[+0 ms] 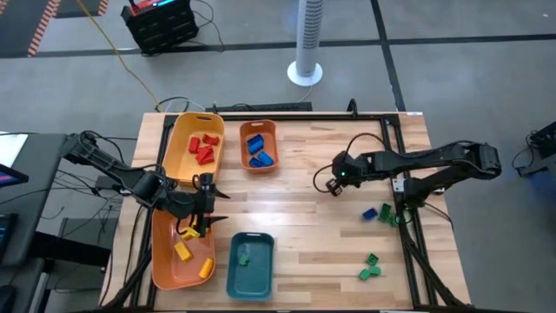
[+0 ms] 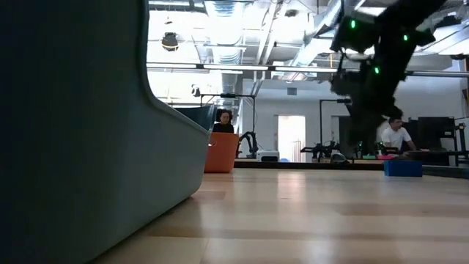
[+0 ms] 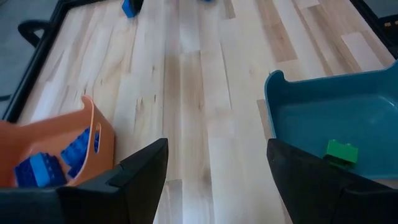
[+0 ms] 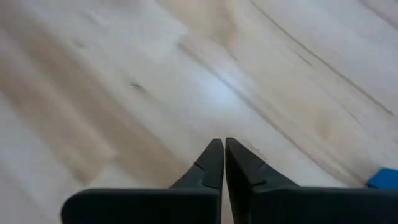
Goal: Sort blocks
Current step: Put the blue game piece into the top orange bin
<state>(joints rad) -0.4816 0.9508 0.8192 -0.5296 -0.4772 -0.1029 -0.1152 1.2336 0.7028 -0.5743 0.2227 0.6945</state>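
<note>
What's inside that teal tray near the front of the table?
One small green block lies in the teal tray; the left wrist view shows it too. The rest of the tray's floor looks bare, and nothing covers it from above.

Bare table (image 1: 304, 213) lies open between trays (image 1: 250, 263) and scattered blocks (image 1: 371, 213).

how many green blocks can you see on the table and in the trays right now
5 at least: one green block in the teal tray, two close together beside a blue block near the right edge, two more nearer the front right. Others may be hidden.
</note>
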